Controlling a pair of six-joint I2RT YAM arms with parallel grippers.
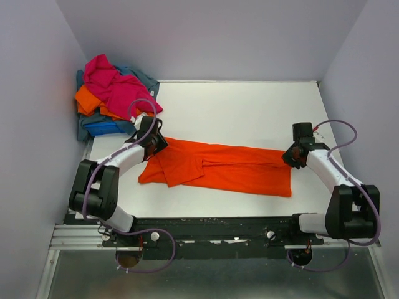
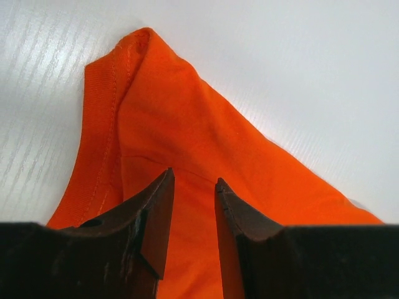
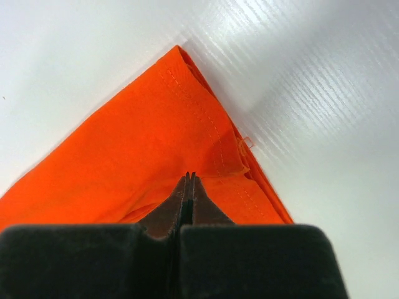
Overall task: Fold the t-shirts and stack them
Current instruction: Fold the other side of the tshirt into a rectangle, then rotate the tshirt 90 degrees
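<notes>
An orange t-shirt point(image 1: 218, 167) lies folded into a long band across the middle of the white table point(image 1: 249, 106). My left gripper point(image 1: 151, 142) is at its upper left corner, jaws open and straddling the fabric point(image 2: 187, 124), with its tips point(image 2: 194, 177) low over it. My right gripper point(image 1: 292, 157) is at the shirt's upper right corner, with its jaws point(image 3: 190, 175) shut on the cloth point(image 3: 137, 143) just inside the hem. A pile at the far left holds a magenta t-shirt point(image 1: 115, 84), another orange one and a grey-blue one point(image 1: 143, 78), over a royal blue bin.
Pale walls enclose the table at the left, back and right. The shirt pile sits in the far left corner, just behind my left arm. The black mounting rail point(image 1: 218, 227) runs along the near edge.
</notes>
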